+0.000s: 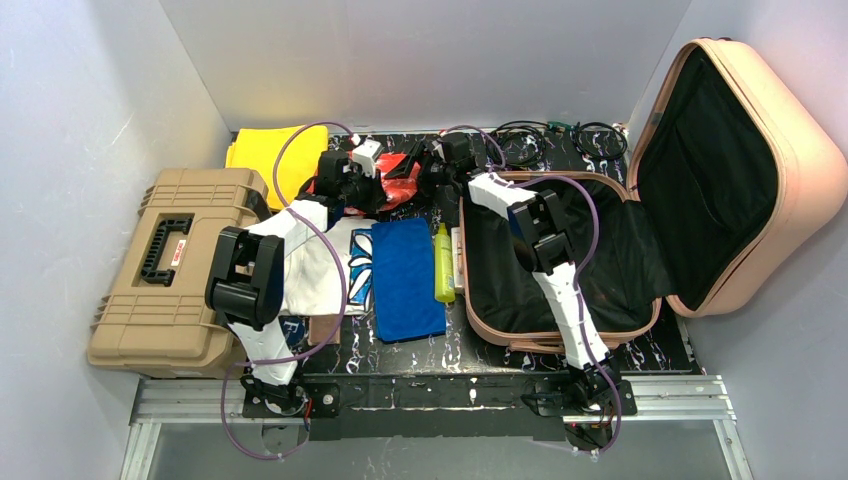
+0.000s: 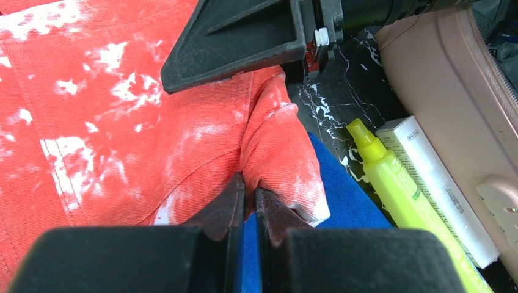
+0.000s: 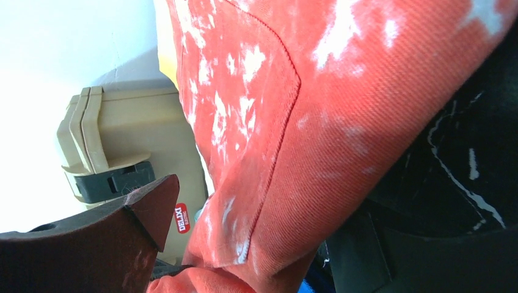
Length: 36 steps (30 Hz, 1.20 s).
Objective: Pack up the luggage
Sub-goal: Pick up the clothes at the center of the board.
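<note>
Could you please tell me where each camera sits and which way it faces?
Top external: above and behind the bases, looking down at the table; left arm, right arm, luggage and toolbox show.
Left wrist: on the left arm, looking along the left gripper, shut on the red garment.
Right wrist: on the right arm, facing the toolbox past one finger.
Shared: all three show the red garment.

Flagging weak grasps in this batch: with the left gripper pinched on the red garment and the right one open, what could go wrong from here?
1. The left gripper holds only a small fold of the red garment; it may slip out on lifting.
2. The right gripper is open, so the cloth would hang from one point and could drag over the yellow bottle and white box beside the luggage.
</note>
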Available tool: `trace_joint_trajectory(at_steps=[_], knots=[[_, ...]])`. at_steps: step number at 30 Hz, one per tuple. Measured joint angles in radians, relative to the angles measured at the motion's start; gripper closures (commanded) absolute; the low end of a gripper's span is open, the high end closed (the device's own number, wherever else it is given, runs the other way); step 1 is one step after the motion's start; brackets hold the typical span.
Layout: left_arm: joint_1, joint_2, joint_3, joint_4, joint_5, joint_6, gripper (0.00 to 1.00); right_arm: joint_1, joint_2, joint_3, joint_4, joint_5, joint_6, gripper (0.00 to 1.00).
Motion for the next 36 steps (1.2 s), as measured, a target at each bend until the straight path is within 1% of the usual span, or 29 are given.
trace_joint_trajectory(at_steps=[2, 4, 5, 7, 8, 10, 11, 13, 14, 15, 16, 17, 22, 24, 30, 36], knots=[[0.0, 0.0, 0.0, 0.0, 0.0, -0.005, 1.0, 0.004, 0.004, 0.003, 0.008, 0.0, 0.005, 0.09], [0.0, 0.0, -0.001, 0.002, 0.002, -0.008, 1.0, 0.006, 0.005, 0.004, 0.012, 0.0, 0.008, 0.12], [0.0, 0.0, -0.002, 0.004, 0.004, -0.01, 1.0, 0.007, 0.005, 0.004, 0.015, 0.0, 0.009, 0.15], [0.0, -0.003, -0.011, 0.011, 0.007, -0.011, 1.0, 0.009, 0.008, 0.005, 0.021, 0.0, 0.011, 0.24], [0.0, -0.006, -0.021, 0.016, 0.009, -0.011, 0.95, 0.01, 0.009, 0.005, 0.027, 0.0, 0.013, 0.3], [0.0, -0.012, -0.039, 0.022, 0.015, -0.01, 0.71, 0.01, 0.01, 0.005, 0.036, -0.003, 0.019, 0.44], [0.0, -0.017, -0.049, 0.028, 0.021, -0.013, 0.57, 0.011, 0.01, 0.005, 0.041, -0.004, 0.027, 0.52], [0.0, -0.029, -0.066, 0.028, 0.031, -0.008, 0.21, 0.011, 0.011, 0.005, 0.049, -0.004, 0.031, 0.69], [0.0, -0.039, -0.077, 0.026, 0.034, -0.01, 0.09, 0.011, 0.011, 0.004, 0.053, -0.003, 0.032, 0.77], [0.0, -0.051, -0.085, 0.022, 0.035, -0.008, 0.02, 0.01, 0.011, 0.004, 0.056, -0.002, 0.031, 0.88], [0.001, -0.064, -0.094, 0.021, 0.036, -0.009, 0.02, 0.009, 0.011, 0.004, 0.057, -0.003, 0.027, 0.95], [0.001, -0.077, -0.099, 0.018, 0.036, -0.008, 0.02, 0.008, 0.011, 0.004, 0.057, -0.003, 0.019, 0.99], [0.0, -0.167, -0.105, -0.018, 0.034, 0.004, 0.02, 0.008, 0.011, 0.011, 0.03, -0.005, -0.044, 0.99], [0.0, -0.204, -0.09, -0.063, 0.017, 0.019, 0.02, 0.008, 0.011, 0.018, 0.004, -0.002, -0.078, 0.99], [0.005, -0.279, 0.003, -0.225, -0.078, 0.056, 0.02, 0.008, -0.005, 0.029, -0.105, 0.016, -0.182, 0.99], [0.024, -0.399, 0.008, -0.344, -0.185, 0.109, 0.02, 0.008, -0.083, 0.029, -0.224, 0.034, -0.268, 0.99]])
